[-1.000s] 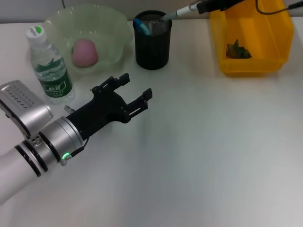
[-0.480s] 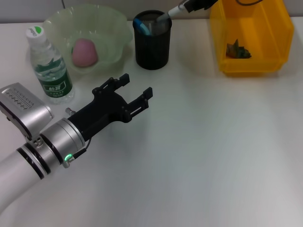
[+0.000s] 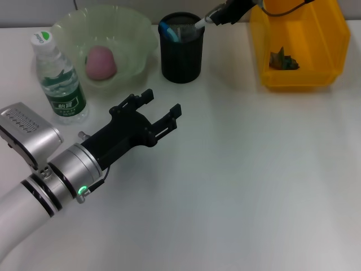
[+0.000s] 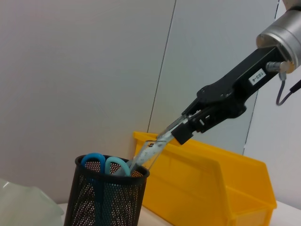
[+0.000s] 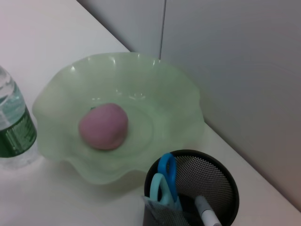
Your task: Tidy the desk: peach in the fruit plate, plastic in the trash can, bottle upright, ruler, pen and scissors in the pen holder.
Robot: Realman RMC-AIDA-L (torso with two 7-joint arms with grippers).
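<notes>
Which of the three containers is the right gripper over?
The black mesh pen holder. The right gripper holds the pen slanting into its mouth, beside the scissors. The fruit plate holds the peach, the yellow trash can the plastic.

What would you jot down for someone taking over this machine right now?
Right tool: shut on the pen, tip inside the pen holder.
Left tool: open, empty, above the desk.
Done: peach in the fruit plate, plastic in the trash can, bottle upright, scissors and ruler in the holder.
Left: release the pen.
</notes>
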